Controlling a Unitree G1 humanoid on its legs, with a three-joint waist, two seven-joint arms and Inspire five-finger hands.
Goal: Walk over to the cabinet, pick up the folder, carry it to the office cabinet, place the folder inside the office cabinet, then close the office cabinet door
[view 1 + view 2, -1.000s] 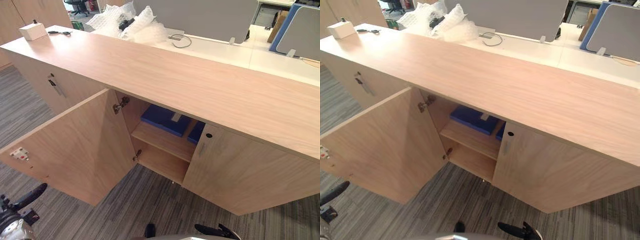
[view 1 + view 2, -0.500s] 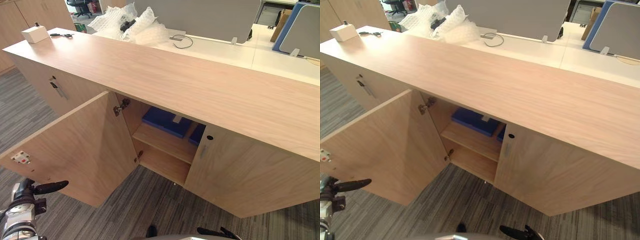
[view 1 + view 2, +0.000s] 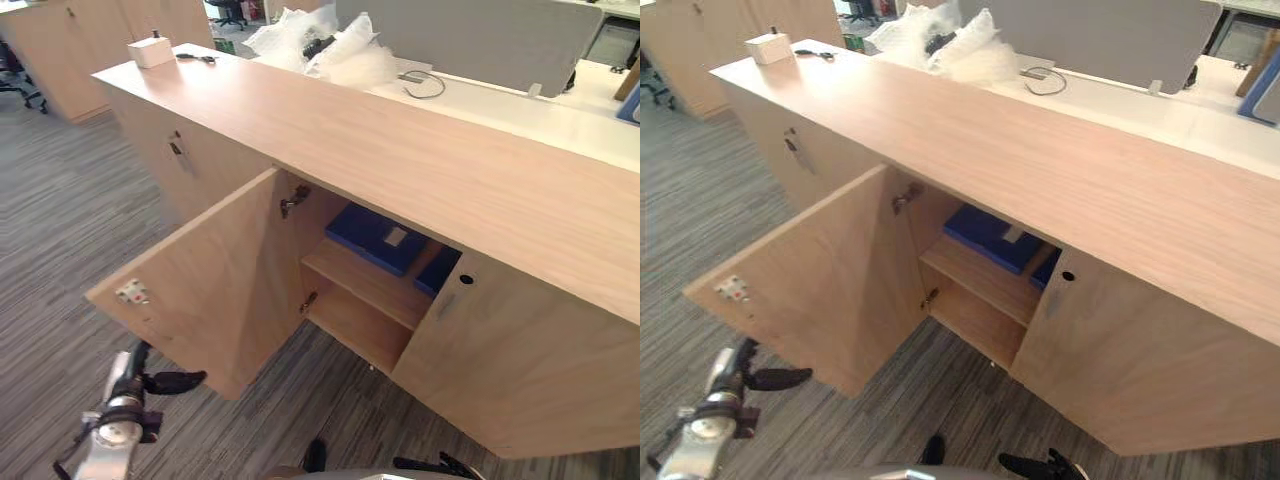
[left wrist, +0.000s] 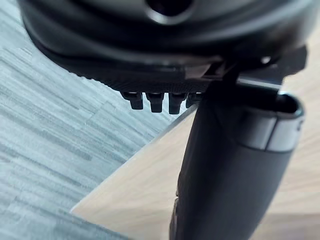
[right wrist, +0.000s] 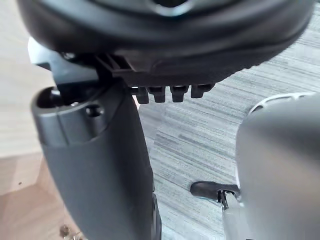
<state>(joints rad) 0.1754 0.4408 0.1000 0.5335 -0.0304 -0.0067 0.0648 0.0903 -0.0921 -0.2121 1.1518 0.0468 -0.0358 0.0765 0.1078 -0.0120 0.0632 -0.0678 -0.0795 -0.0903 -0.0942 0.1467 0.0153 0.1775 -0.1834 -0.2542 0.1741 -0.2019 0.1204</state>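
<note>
The long wooden office cabinet (image 3: 400, 150) stands before me with its left door (image 3: 215, 290) swung wide open. On the upper shelf inside lies a blue folder (image 3: 372, 235) with a white label, and a second blue folder (image 3: 436, 271) lies beside it, half hidden by the shut right door (image 3: 510, 360). My left hand (image 3: 150, 383) hangs low by the open door's bottom corner, open and holding nothing; the left wrist view shows its thumb (image 4: 230, 165) against the door's wood. At the lower edge of the view is my right hand (image 3: 432, 465), open and holding nothing too.
A small white box (image 3: 150, 51) and scissors lie at the cabinet top's far end. A heap of bubble wrap and a cable (image 3: 425, 85) rest on the white desk behind. More wooden cabinets (image 3: 90, 45) stand at the back left. Grey carpet (image 3: 60, 230) stretches to the left.
The camera has swung, so the cabinet now sits further right in view. My left hand has risen from the bottom corner towards the open door's lower edge.
</note>
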